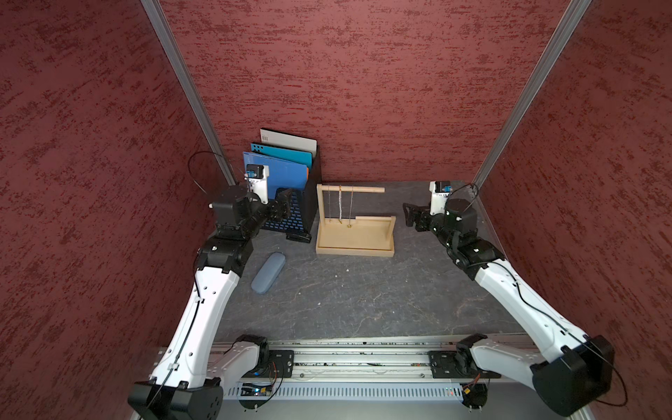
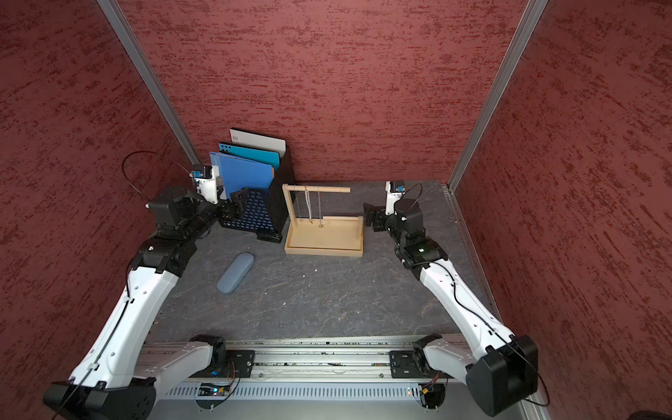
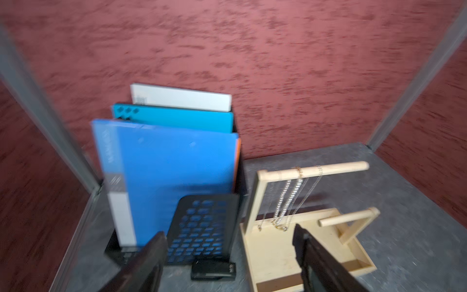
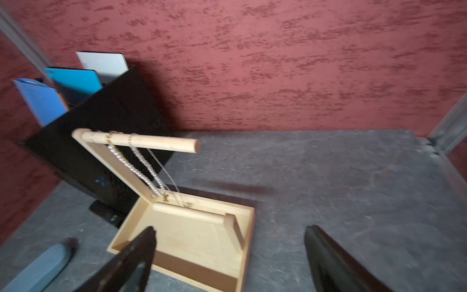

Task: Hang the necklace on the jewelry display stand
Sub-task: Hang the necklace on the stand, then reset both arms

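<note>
- Beaded necklace (image 1: 340, 203): draped over the long dowel arm (image 1: 363, 189), hanging straight down with its low end just above the tray. A thin chain hangs on either side of it on the same arm. None is in a pincer.
- Jewelry display stand (image 1: 367, 234): pale wood, upright at the rear middle of the bench (image 1: 363, 302). The short arm (image 3: 341, 219) is bare.
- Left pincer (image 3: 229, 233): released, jaws wide apart and empty. It is held off the stand's tall-post side, close before the file rack; whether it touches the rack cannot be told.
- Right pincer (image 4: 230, 229): released, jaws wide apart and empty, beside the stand's short-post end and clear of it.
- Step in hand, by judgement: letting go and drawing clear; the hanging itself looks done.
- Handling note: draw each arm back outward and upward, away from the dowel's free end, so no finger catches a chain. Keep the jaws apart throughout. Move slowly; a light stand may tip or slide if knocked.
- Black mesh file rack (image 1: 311, 196): just beside the stand, holding blue folders (image 1: 280, 174); the left arm's nearest obstacle.
- Small black stapler-like item (image 3: 213, 271): on the bench at the rack's foot.
- Blue-grey glasses case (image 1: 268, 272): lying on the bench, well apart from the stand.
</note>
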Robot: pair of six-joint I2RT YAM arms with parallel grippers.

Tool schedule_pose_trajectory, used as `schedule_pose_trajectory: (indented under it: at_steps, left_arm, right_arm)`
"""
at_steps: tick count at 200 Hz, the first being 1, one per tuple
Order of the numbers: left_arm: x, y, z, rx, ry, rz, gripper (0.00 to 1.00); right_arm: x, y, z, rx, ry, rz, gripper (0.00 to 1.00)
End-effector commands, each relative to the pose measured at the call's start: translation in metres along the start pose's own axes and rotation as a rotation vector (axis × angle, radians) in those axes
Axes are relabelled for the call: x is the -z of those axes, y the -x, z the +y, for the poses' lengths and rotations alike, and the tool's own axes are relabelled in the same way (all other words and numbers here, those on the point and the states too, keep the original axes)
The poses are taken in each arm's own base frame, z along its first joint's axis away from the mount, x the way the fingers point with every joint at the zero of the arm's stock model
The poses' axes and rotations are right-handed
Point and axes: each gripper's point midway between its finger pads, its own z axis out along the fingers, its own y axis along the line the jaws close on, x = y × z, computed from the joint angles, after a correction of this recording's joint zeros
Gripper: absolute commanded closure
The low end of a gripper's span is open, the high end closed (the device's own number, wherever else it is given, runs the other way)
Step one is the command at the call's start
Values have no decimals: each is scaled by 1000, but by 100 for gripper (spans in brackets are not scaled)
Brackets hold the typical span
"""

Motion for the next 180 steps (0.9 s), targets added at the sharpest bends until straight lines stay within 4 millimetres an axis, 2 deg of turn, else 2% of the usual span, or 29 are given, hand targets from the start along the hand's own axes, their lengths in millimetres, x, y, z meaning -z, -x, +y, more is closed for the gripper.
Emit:
schedule_pose_trajectory:
  at_steps: [1, 15, 31, 59, 111, 144, 157, 180]
  left_arm:
    - [3, -51, 43, 20, 209, 98, 1]
    - [4, -76, 58, 65, 268, 119, 1]
    - [1, -106, 66, 114, 294, 153, 1]
    - [-7, -151, 70, 142, 302, 208, 1]
    - [-15, -223, 65, 87, 253, 284, 1]
    - [-13, -253, 63, 75, 236, 311, 1]
    - [-15, -265, 60, 66, 214, 323, 0]
    - [-22, -267, 49, 47, 140, 341, 1]
  right_arm:
    - [12, -11, -41, -4, -194, -16, 1]
    - [14, -28, -55, 22, -251, 15, 1]
    - [15, -46, -69, 46, -316, 44, 1]
    - [15, -76, -88, 91, -387, 56, 1]
    - [5, -122, -104, 188, -405, -6, 1]
    - [-8, -149, -115, 216, -426, 42, 1]
    - [-14, -149, -117, 225, -430, 53, 1]
    - [-25, -141, -113, 231, -400, 6, 1]
